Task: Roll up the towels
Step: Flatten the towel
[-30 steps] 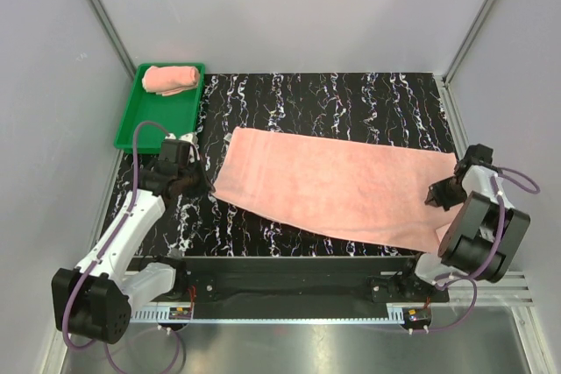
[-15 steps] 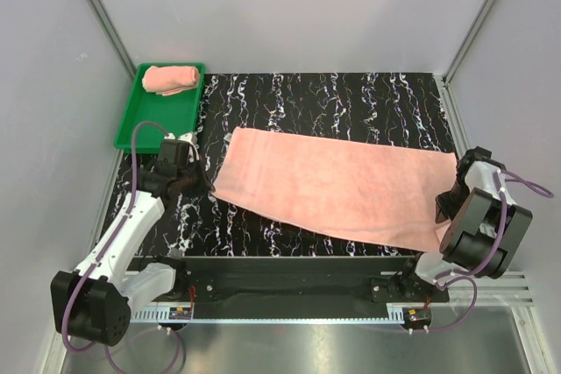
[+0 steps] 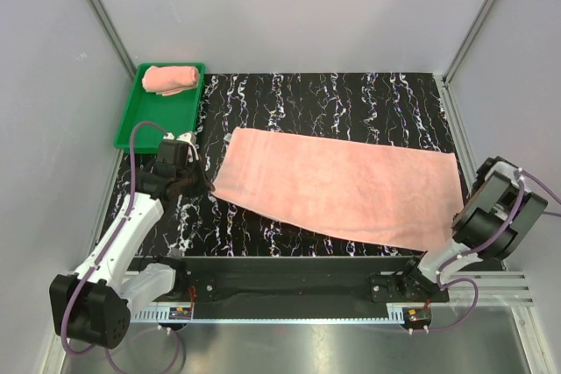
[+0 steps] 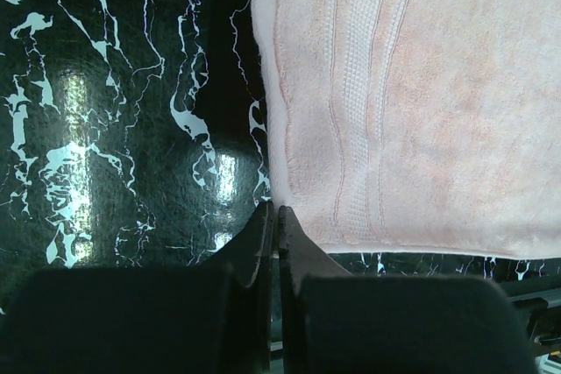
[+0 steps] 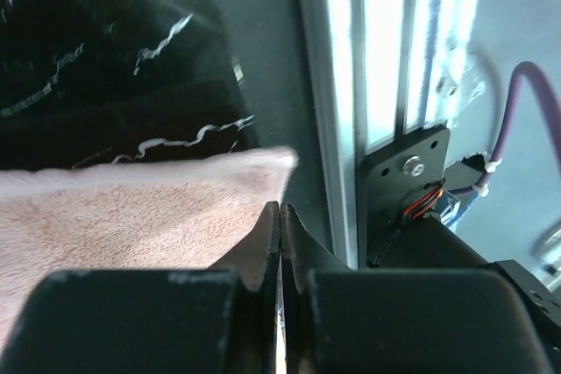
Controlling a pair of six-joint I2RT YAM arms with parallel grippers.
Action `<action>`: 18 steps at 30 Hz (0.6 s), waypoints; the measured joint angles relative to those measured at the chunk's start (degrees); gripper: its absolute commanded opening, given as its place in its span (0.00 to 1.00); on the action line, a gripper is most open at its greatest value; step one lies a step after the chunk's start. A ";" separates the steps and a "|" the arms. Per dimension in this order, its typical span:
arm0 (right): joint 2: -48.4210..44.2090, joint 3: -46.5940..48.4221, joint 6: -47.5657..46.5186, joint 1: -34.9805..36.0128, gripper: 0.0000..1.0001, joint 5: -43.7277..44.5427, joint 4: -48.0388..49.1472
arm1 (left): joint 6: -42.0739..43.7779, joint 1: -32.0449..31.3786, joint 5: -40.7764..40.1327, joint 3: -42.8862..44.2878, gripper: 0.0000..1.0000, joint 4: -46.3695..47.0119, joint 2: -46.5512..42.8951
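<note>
Beside the slanted towel [image 3: 337,186], left hand [image 4: 273,213] and right hand [image 5: 279,208] are each shut, empty; rolling may go crooked.

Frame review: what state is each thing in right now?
Spread towel: unrolled, lying flat.
Green tray: mostly bare, one item at its far end.
Second towel: rolled, lying in that tray.
Left gripper: jaws shut, at spread towel's edge.
Right gripper: jaws shut, by its corner.
</note>
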 measured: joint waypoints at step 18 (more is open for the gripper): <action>-26.97 -1.57 -14.91 -3.28 0.96 -10.16 13.88 | 0.00 0.00 -0.04 0.00 0.00 0.00 -0.55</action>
